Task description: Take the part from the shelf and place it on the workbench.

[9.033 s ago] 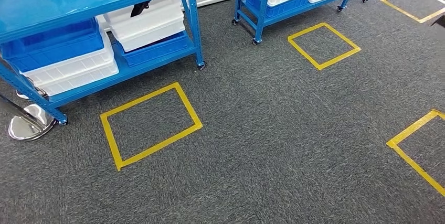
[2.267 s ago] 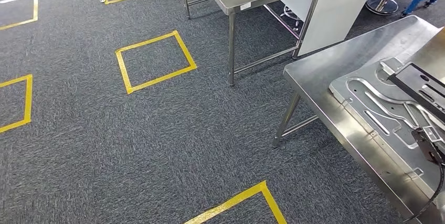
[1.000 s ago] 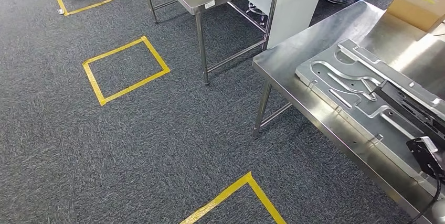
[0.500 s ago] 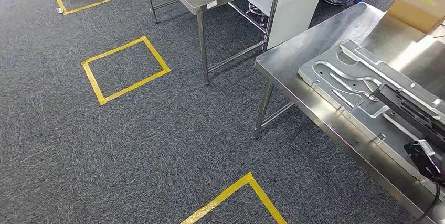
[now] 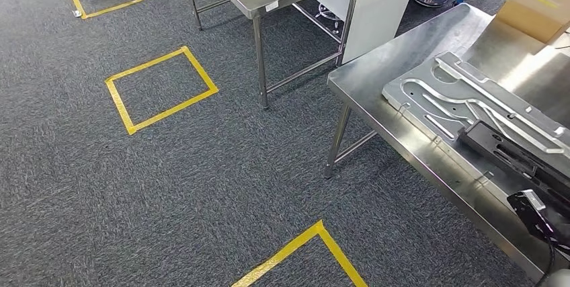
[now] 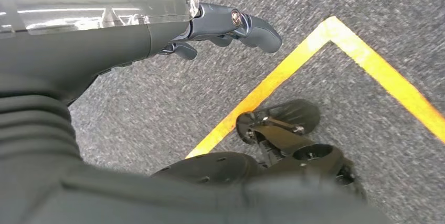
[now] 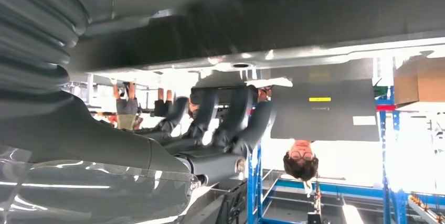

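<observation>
Left hand [image 6: 231, 27] hangs over carpet, fingers loosely apart, holding nothing; right hand [image 7: 220, 121] is open by the black part [image 5: 514, 156], which rests on the fixture plate [image 5: 430, 95] on the workbench [image 5: 403, 45]; letting go crooked could drop it off-edge

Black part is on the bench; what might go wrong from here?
The black part is on the grooved metal plate, so it may sit askew on its ridges. The right hand is open by it close to the workbench edge; a slip there might send it to the floor.
</observation>
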